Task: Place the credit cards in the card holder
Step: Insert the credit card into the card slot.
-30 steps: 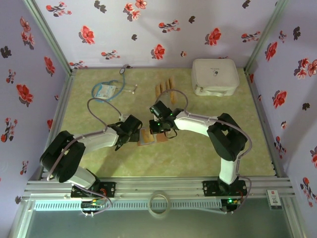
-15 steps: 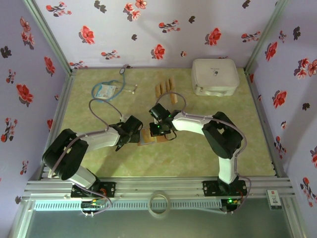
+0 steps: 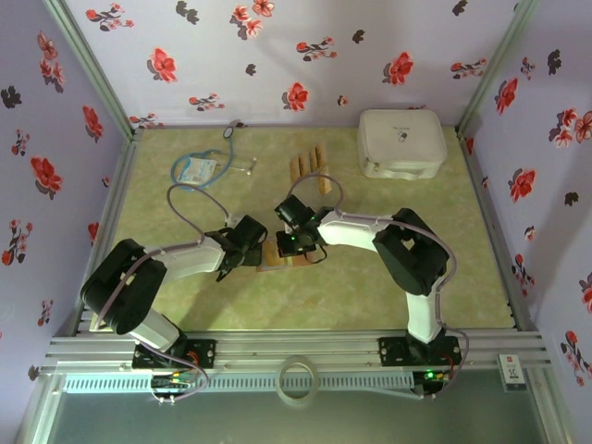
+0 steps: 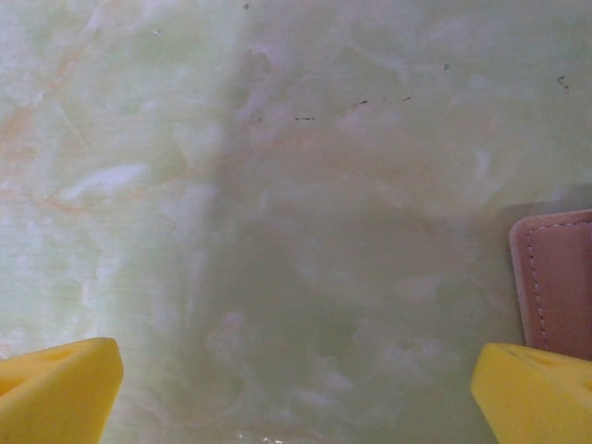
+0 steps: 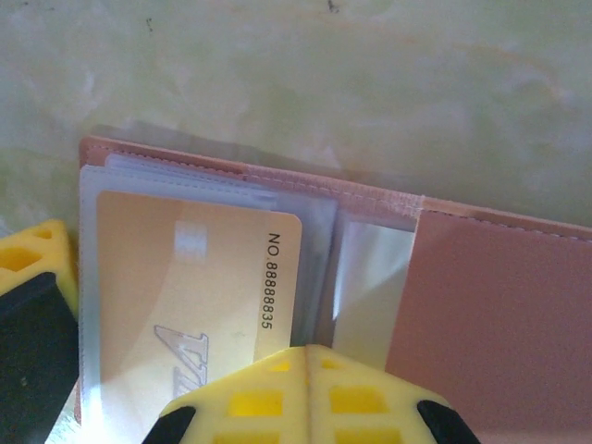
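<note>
The reddish-brown card holder [image 5: 481, 305] lies open on the table, its clear sleeves [image 5: 370, 268] showing. A tan credit card [image 5: 185, 277] printed "NO.88888835" sits in the left sleeve. My right gripper [image 5: 308, 356] is shut just over the card's right edge, its tips together with nothing visible between them. In the top view it [image 3: 293, 239] hovers over the holder [image 3: 275, 258]. My left gripper [image 4: 296, 370] is open wide over bare table, its right finger [image 4: 536, 393] beside the holder's corner [image 4: 560, 277]. More credit cards [image 3: 308, 164] lie in a row farther back.
A white rounded case [image 3: 401, 143] stands at the back right. A blue-tubed stethoscope [image 3: 208, 165] lies at the back left. A tape roll [image 3: 297, 379] rests on the front rail. Flowered walls close in three sides of the green table [image 3: 370, 277].
My right gripper has come down slightly over the card holder. The left gripper has barely moved and stays open.
</note>
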Robot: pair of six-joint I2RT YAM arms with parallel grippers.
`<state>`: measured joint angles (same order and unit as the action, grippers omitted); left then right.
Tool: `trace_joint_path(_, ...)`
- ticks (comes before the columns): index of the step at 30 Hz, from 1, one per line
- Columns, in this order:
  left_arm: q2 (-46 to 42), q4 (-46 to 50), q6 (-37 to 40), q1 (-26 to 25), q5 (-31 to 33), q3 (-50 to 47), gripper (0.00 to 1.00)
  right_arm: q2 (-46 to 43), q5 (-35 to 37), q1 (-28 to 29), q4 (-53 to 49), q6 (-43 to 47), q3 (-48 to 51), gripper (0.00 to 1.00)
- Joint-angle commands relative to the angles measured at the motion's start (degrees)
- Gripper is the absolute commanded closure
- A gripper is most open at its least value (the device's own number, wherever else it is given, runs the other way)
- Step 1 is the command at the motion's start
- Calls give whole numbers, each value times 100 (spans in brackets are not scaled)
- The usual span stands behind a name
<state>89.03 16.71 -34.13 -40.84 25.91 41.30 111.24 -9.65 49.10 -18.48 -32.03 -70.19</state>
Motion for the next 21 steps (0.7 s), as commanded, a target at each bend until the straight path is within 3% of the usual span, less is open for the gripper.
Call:
trace_joint_path(1,317,-160,22,44,-118,-70,0,160,-201,119,22,-110,-203,100)
trace_joint_path(13,128,-89,7,48,-137,-86,0,54,-419,182,224,-295,-197,100)
trace_joint_path(21,-537,264,28,289,-95,-69,0,-529,-152,0,69,-210,62,99)
